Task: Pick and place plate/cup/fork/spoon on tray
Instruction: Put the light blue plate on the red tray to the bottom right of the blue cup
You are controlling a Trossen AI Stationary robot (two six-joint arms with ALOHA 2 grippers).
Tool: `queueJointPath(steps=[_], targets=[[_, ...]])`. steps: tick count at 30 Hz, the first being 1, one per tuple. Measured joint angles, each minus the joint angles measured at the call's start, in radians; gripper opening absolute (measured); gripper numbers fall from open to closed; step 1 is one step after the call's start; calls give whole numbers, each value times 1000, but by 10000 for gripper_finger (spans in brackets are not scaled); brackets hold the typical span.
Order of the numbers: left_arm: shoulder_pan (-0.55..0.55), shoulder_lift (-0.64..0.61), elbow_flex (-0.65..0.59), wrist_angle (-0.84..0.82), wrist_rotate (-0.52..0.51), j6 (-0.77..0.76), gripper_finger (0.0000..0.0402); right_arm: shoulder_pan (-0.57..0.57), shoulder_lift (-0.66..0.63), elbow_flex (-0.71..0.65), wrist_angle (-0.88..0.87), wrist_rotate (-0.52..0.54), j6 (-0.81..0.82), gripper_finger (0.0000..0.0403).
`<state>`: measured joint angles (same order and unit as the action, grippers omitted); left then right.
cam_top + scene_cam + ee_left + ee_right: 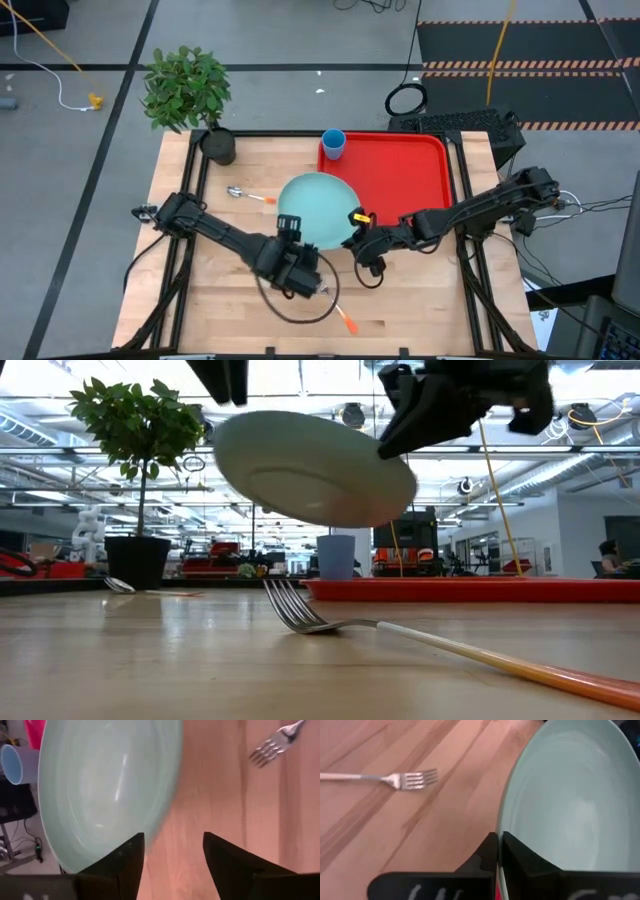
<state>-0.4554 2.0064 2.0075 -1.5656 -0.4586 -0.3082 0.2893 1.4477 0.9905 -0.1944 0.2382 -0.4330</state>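
— Up above the wooden table (210,300), what is that big round pale teal plate (318,208) doing?

— It hangs in the air, tilted. From the low view you can see under it, so it does not touch the table. The right gripper (357,232) pinches its rim, with both dark fingers squeezed tight on the edge.

— And the left gripper (291,229)?

— It sits just beside the plate, on the other side of the rim. Its fingers (125,865) are spread apart and the plate's edge is next to one of them, not clamped.

— Where is the big red plastic tray (420,175)?

— It lies flat on the table's far right part. The plate hangs partly over its near left edge.

— Is the little bright blue cup (333,144) on it?

— It stands upright at the tray's far left corner.

— And the small silver fork with the orange handle end (338,312)?

— It lies on the wood near the front edge, below the left gripper.

— The small silver spoon with the orange handle end (248,195)?

— It lies on the wood to the left of the plate, near a dark pot with a leafy green plant (190,95).
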Motion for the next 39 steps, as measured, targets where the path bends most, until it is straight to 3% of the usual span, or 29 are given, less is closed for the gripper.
queueJointPath(steps=[5, 9, 14, 20, 26, 32, 39], targets=[[-41, -51, -5, -5, -87, -106, 196, 0, -68, 0, -129, 1, 67, 0], [-89, -89, -6, -5, -238, -227, 180, 0, -108, 1, -214, 37, 128, 0], [-136, -109, -6, -5, -428, -244, 161, 0, -129, 2, -312, 107, 189, 0], [-122, -115, -32, -5, -485, -253, 136, 0, -128, 2, -384, 156, 257, 0], [-75, -142, -200, -4, -582, -279, 117, 0, -128, -2, -433, 158, 317, 0], [-3, -262, -389, 98, -588, -300, 115, -20, -128, -2, -448, 181, 343, 0], [55, -471, -675, 565, -460, -19, 115, -54, -128, -21, -468, 180, 384, 0]])
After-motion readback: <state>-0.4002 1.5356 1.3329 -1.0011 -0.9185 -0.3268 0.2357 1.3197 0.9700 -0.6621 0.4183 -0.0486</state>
